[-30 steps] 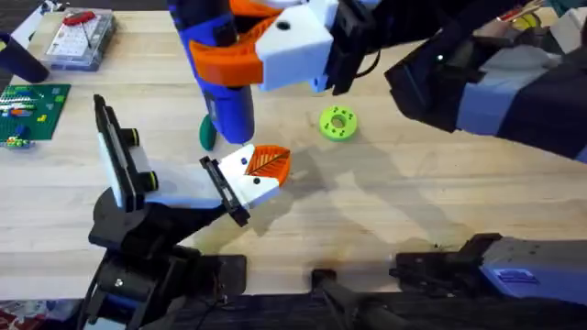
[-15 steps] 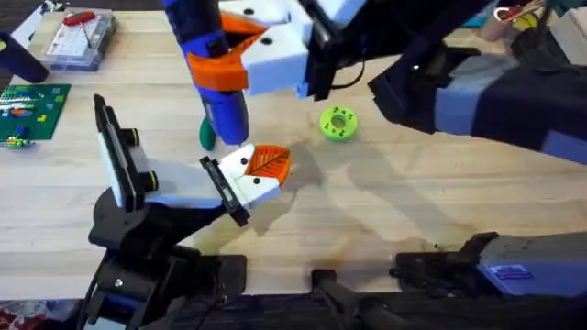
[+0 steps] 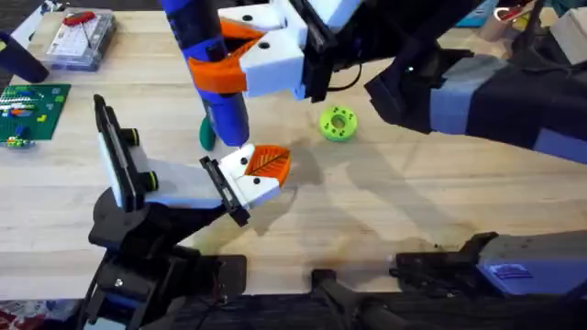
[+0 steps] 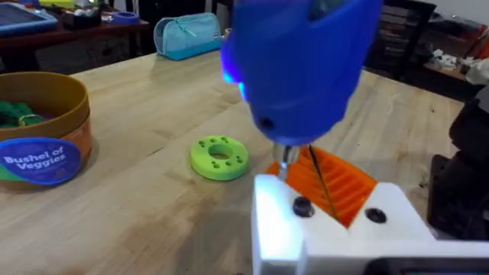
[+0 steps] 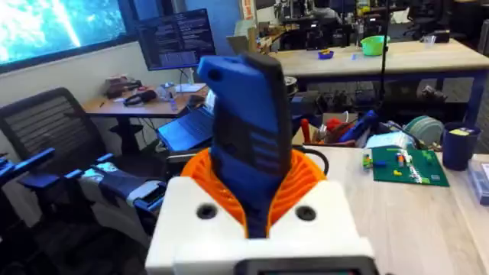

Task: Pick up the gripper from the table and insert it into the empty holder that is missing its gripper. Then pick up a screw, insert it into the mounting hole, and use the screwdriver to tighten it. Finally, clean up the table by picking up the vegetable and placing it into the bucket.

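Three stages, am sitting mid-second: right gripper (image 3: 240, 57) clamping screwdriver (image 3: 209, 69), fat blue plastic cylinder, thin metal bit coming down onto mounted white finger with ribbed orange pad (image 3: 268, 163). Judging screw in hole, tightening underway. Left gripper state: cannot tell. Vegetable (image 3: 207, 136), smooth dark green, lying mid-tabletop beside screwdriver. Bucket (image 4: 42, 130), round brown tub, still waiting. Lime ring (image 3: 337, 123) nearby.

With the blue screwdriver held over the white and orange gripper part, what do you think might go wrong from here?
1. The fat blue power screwdriver, clamped in the right gripper, has its thin metal bit at the white and orange gripper part; a tilt could slip it off the screw.
2. The small dark green vegetable lies right beside the screwdriver and could be knocked.
3. The lime-green ring-shaped disc sits under the right arm.
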`<state>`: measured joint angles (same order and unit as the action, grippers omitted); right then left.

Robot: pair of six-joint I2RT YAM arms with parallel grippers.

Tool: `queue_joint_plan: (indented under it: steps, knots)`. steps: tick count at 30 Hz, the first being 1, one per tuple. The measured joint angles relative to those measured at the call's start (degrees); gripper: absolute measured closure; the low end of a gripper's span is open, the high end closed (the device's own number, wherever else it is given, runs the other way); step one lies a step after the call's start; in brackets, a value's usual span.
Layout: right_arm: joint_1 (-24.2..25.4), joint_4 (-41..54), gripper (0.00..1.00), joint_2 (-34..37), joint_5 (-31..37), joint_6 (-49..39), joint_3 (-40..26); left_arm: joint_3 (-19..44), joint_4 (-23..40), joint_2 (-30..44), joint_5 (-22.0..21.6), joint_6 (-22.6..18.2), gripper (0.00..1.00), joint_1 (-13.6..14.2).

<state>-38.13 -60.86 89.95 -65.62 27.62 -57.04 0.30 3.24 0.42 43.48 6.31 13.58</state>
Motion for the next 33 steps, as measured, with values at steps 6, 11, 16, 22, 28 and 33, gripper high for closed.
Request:
queue_joint_plan:
  steps: [6, 11, 16, 22, 28, 33]
  knots:
    - [0.0, -1.8, 0.916, 0.0, -0.2, 0.6, 0.0, 0.0, 0.0, 0.0, 0.0, 0.0, 0.984, 0.0]
    - [-0.1, -3.9, 0.916, 0.0, -0.7, 0.9, 0.1, 0.0, 0.0, 0.0, 0.0, 0.0, 0.984, 0.0]
    - [-0.1, -4.1, 0.915, 0.0, -1.3, 1.8, 0.5, 0.0, 0.0, 0.0, 0.0, 0.0, 0.984, 0.0]
    - [-0.1, -6.0, 0.915, -0.2, -1.6, 3.6, 2.7, 0.0, 0.0, 0.0, 0.0, 0.0, 0.984, 0.0]
    - [-0.2, -6.5, 0.915, -1.5, -1.8, 4.1, 3.2, 0.0, 0.0, 0.0, 0.0, 0.0, 0.984, 0.0]
    - [-0.9, -6.5, 0.917, -1.8, -1.8, 4.1, 3.5, 0.0, 0.0, 0.0, 0.0, 0.0, 0.984, 0.0]
